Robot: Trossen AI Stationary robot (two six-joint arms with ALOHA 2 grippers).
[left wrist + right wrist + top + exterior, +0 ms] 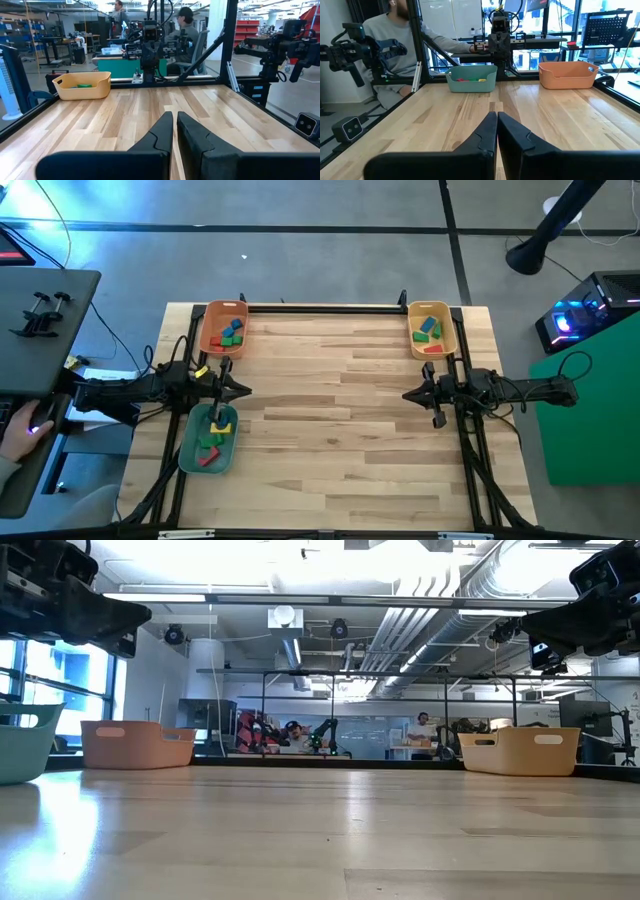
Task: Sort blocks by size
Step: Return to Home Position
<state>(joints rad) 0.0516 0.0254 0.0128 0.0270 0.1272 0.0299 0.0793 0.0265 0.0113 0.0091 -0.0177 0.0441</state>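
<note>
The blocks lie in three trays. An orange tray [224, 327] at the far left holds red, green and blue blocks [230, 332]. A yellow tray [432, 329] at the far right holds green, blue and red blocks [430, 330]. A green tray [209, 438] at the near left holds red, green and yellow blocks [213, 437]. My left gripper [247, 390] is shut and empty above the table beside the green tray. My right gripper [406, 394] is shut and empty above the table's right side, below the yellow tray in the high view.
The wooden table top [340, 430] lies bare between the two grippers. A black frame rail [325, 307] runs along the far edge. A person's hand [22, 432] rests at a desk left of the table. People sit beyond the table in the wrist views.
</note>
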